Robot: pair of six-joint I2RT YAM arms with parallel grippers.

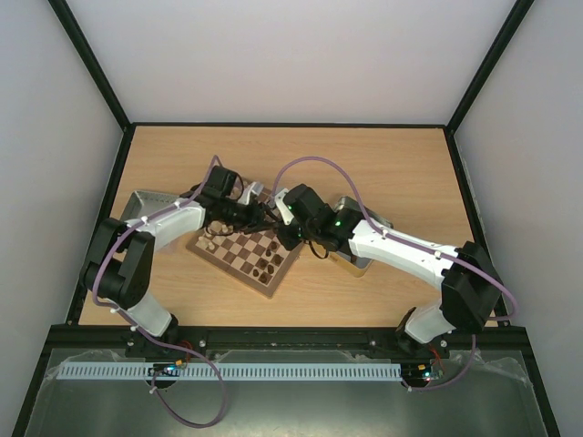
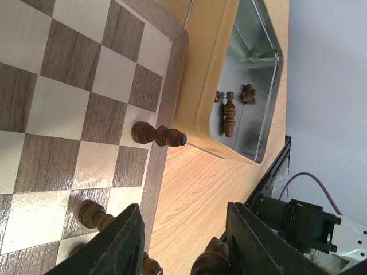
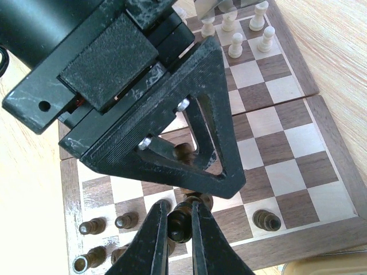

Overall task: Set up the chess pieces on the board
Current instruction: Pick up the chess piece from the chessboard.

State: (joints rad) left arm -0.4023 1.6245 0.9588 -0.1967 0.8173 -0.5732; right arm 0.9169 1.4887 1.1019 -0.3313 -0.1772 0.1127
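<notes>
Lower centre of the right wrist view, the right end effector (image 3: 179,211) is clamped on a dark brown turned wooden chess piece (image 3: 180,228) over the lower edge of the tan-and-brown checked wooden board (image 3: 334,143). At the bottom of the left wrist view, the left end effector (image 2: 183,220) stands partly open at the board's rim, with dark piece tops (image 2: 209,262) between its fingers.

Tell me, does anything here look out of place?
The flat checked wooden chessboard sits askew to the table edges, and a dark brown turned piece lies flat in the shiny metal tin.
</notes>
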